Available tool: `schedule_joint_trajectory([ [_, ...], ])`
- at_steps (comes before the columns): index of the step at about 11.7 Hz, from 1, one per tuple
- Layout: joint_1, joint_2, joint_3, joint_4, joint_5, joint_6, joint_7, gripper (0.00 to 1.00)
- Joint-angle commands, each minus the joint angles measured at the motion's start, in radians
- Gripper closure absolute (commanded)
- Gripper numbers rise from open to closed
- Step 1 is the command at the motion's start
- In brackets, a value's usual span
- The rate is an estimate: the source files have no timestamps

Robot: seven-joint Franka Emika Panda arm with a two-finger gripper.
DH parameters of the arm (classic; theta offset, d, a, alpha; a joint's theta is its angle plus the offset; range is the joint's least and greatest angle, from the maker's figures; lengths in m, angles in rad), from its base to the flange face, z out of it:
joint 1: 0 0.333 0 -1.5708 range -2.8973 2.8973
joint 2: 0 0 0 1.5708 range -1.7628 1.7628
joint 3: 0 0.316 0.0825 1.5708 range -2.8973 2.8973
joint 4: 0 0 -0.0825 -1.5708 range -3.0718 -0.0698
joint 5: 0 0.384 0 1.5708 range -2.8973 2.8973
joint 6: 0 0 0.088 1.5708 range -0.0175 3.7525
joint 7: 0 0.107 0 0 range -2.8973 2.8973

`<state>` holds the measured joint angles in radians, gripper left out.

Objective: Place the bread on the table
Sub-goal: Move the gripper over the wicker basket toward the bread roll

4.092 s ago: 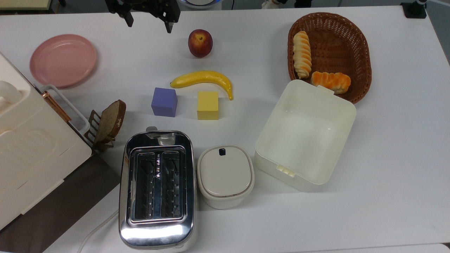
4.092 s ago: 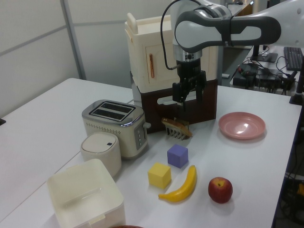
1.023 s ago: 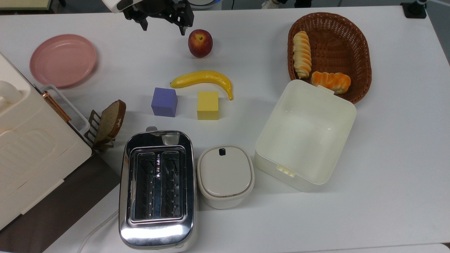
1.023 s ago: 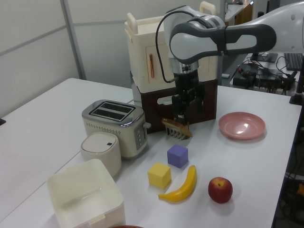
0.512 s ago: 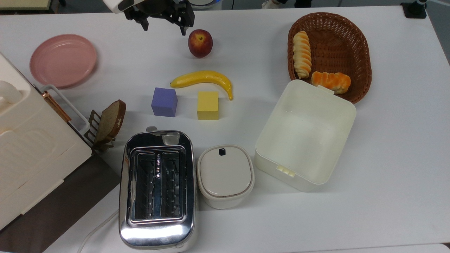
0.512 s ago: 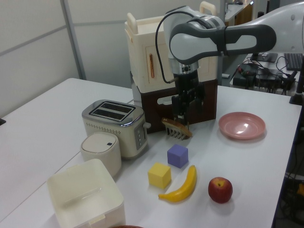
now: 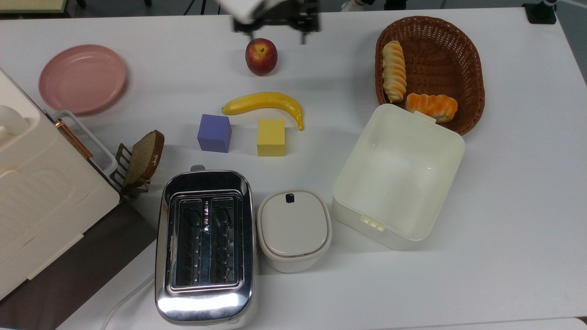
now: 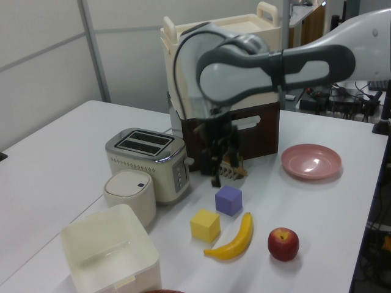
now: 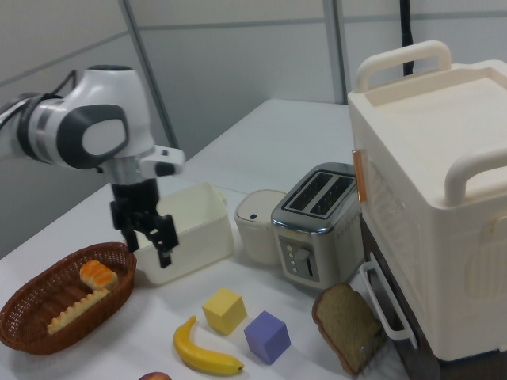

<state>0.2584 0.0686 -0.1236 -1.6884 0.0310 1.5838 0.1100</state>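
White table (image 7: 504, 229); bread (image 7: 394, 70) in basket (image 7: 472, 55), well apart from tool (image 7: 275, 34)

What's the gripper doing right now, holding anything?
Gripper: open, fingers apart, holding nothing. The bread lies in the basket.

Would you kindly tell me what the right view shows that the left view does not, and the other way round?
Right view's own: the long pale-yellow twisted bread and the shorter bright orange roll, both lying in the brown wicker basket.
Left view's own: the round pink plate.
Shared: the open gripper hanging in the air, the chrome toaster, the yellow banana, the purple cube and the yellow cube.
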Motion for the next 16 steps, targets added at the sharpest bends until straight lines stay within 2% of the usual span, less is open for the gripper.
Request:
schedule_joint_trajectory([
  [1,0.154,-0.001,-0.010,-0.028,0.004,0.025,0.078,0.00],
  [3,0.249,0.057,-0.010,-0.033,-0.006,0.048,0.163,0.00],
  [5,0.358,0.155,-0.010,-0.031,-0.063,0.100,0.291,0.00],
  [7,0.418,0.187,-0.010,-0.033,-0.089,0.107,0.355,0.00],
  [12,0.508,0.246,-0.010,-0.036,-0.097,0.127,0.433,0.00],
  [16,0.574,0.296,-0.010,-0.034,-0.131,0.148,0.542,0.00],
])
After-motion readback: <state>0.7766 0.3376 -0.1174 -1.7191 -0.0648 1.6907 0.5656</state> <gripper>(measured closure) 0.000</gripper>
